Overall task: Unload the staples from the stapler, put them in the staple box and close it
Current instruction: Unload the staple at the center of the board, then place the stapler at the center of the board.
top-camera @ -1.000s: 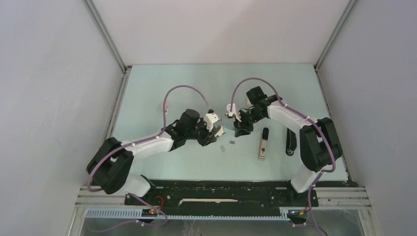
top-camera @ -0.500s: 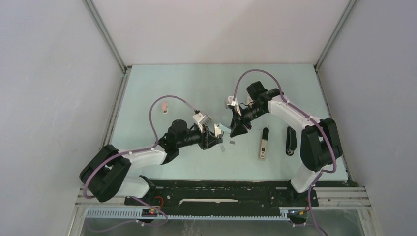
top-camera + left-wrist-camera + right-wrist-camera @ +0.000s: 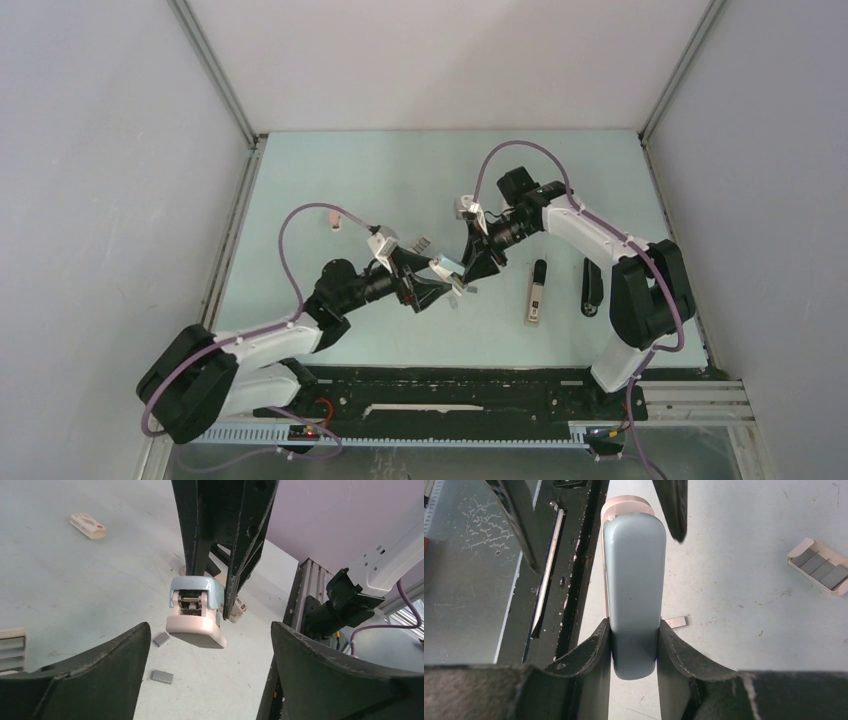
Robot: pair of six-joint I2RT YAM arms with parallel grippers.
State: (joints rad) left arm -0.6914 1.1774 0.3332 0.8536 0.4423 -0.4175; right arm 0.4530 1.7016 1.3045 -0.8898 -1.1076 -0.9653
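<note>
Two arms meet over the middle of a pale green desk (image 3: 330, 160). The right end effector (image 3: 634, 647) is clamped on one end of a small stapler (image 3: 195, 612), its fingers (image 3: 596, 645) pressed against both sides of the pale blue top. It holds the stapler off the desk with the free end turned toward the left arm. At that free end the blue top sits over a pink base, with a bit of metal mechanism showing between them.

The left end effector (image 3: 210, 630) faces it with its fingers (image 3: 100, 670) spread wide apart, gripping nothing. Seen from the left wrist, the stapler hangs in the gap between them, with space on either side.

The staples (image 3: 161, 639) lie on the desk just below the stapler: two short grey strips, near each other but apart, loose on the surface. From the right wrist only one strip shows, poking out beside one finger. Off to one side sits a shallow cardboard tray (image 3: 819, 567) with more grey strips lined up inside. A small beige box (image 3: 87, 525) with a red end lies well away toward the left side of the desk.

To the right of the action a black stapler (image 3: 537, 292) lies flat, cream along its near half. A black bar (image 3: 592, 287) rests just beyond it, near the right arm's base
</note>
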